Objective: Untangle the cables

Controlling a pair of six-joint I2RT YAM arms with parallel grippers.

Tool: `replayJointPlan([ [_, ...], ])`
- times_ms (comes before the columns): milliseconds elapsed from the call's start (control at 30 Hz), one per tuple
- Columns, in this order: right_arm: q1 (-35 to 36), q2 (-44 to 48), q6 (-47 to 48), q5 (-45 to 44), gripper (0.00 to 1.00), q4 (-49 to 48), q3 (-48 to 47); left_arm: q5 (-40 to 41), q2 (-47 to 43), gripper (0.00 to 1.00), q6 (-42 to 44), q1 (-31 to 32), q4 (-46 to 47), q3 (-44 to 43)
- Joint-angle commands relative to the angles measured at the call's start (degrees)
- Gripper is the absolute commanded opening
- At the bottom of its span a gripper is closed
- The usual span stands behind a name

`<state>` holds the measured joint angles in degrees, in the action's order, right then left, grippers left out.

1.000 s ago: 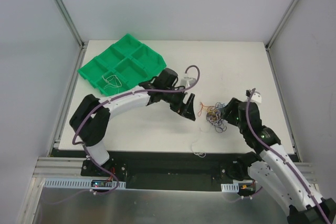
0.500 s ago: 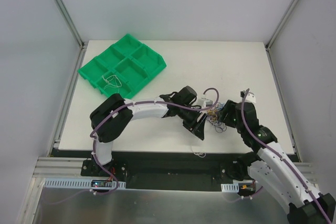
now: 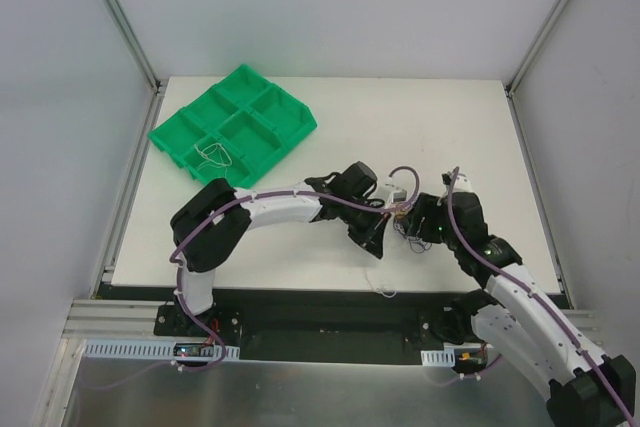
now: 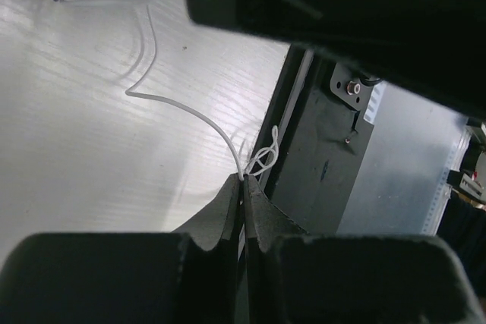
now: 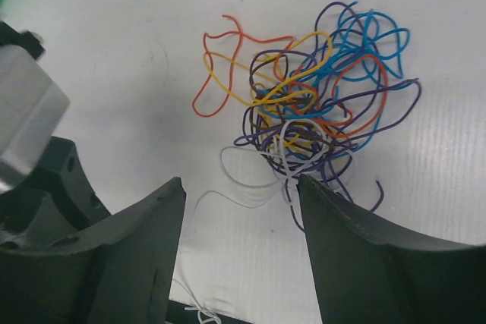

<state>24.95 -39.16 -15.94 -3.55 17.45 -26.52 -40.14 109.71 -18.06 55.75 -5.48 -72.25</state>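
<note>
The cables (image 5: 319,96) form a small tangle of blue, purple, orange, yellow and white wires on the white table; from above the tangle (image 3: 404,213) is mostly hidden by the two grippers. A white cable (image 4: 178,105) trails out of it toward the near table edge and ends in a small knot (image 4: 265,158). My left gripper (image 4: 244,180) is shut with this white cable running in between its tips. It shows in the top view (image 3: 376,243) just left of the tangle. My right gripper (image 5: 241,187) hangs open over the tangle's near side, holding nothing.
A green compartment tray (image 3: 240,112) sits at the far left of the table with a loose white wire (image 3: 212,155) in one compartment. The near table edge and a black rail (image 4: 326,165) lie right behind the knot.
My left arm has swung right to the tangle's near-left side and its gripper has shut. My right gripper has moved left over the tangle.
</note>
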Motion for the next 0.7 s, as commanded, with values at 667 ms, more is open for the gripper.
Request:
replayJointPlan([
  [667,6.3,-16.5,7.4,17.7,0.61,-12.4,-1.3,-4.7,-11.7,0.0,1.2,-13.6,-2.8,-1.4],
])
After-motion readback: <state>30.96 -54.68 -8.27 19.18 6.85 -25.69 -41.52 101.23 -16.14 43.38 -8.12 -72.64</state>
